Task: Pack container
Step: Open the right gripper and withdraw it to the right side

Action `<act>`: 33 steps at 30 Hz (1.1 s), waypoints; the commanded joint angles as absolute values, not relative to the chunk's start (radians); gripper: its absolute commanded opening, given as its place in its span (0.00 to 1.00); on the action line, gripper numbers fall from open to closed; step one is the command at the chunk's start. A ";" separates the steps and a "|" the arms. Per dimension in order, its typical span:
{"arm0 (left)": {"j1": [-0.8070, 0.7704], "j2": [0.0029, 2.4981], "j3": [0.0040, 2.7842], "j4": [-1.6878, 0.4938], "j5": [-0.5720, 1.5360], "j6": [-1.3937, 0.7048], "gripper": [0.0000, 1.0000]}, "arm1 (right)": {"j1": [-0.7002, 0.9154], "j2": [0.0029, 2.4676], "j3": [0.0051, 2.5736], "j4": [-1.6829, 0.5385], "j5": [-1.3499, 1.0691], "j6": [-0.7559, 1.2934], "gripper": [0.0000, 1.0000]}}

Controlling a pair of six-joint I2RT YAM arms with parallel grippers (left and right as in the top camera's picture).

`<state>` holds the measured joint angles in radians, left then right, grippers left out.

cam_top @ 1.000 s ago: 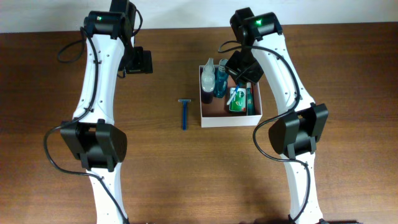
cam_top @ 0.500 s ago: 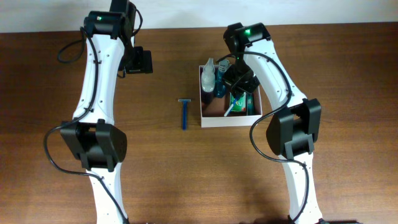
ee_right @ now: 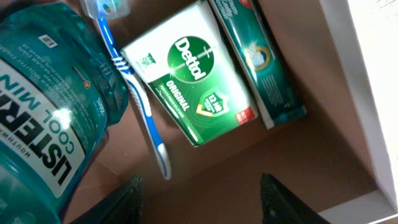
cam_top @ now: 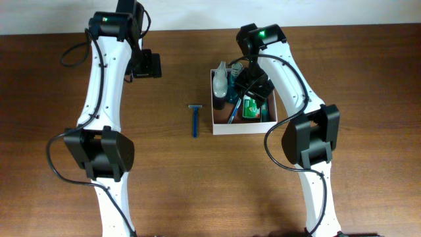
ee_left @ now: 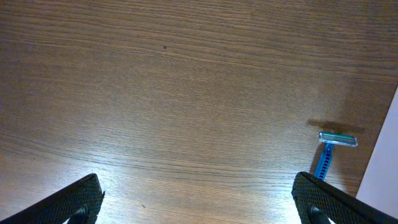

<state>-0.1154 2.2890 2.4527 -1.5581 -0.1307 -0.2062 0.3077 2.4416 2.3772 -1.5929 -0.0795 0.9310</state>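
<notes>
I see a brown wooden bench (cam_top: 197, 184) with the container (cam_top: 243, 128) right of centre, holding a mouthwash bottle (ee_right: 43, 93), green soap packet (ee_right: 193, 81), toothpaste tube (ee_right: 255, 56) and blue toothbrush (ee_right: 140, 106), my right tool (ee_right: 208, 199) spread above them gripping nothing, a blue razor (cam_top: 195, 122) lying just left of the box, and my left tool (ee_left: 199, 205) spread wide over the wood.

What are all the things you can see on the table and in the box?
table: one, brown wood, under everything
container: one, white walls, pinkish-brown inside, on the table
mouthwash bottle: one, teal, in the container
spray bottle: one, clear, in the container's corner
toothbrush: one, blue and white, in the container beside the mouthwash bottle
soap packet: one, green, on the container floor
toothpaste: one, green, beside the soap packet
razor: one, blue, on the table outside the container
left gripper: black, open, over bare table
right gripper: black, open, over the container
</notes>
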 commanded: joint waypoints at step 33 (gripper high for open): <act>-0.123 2.291 2.449 -1.568 0.034 -0.097 0.99 | -0.448 2.365 2.783 -1.698 -0.067 -0.026 0.99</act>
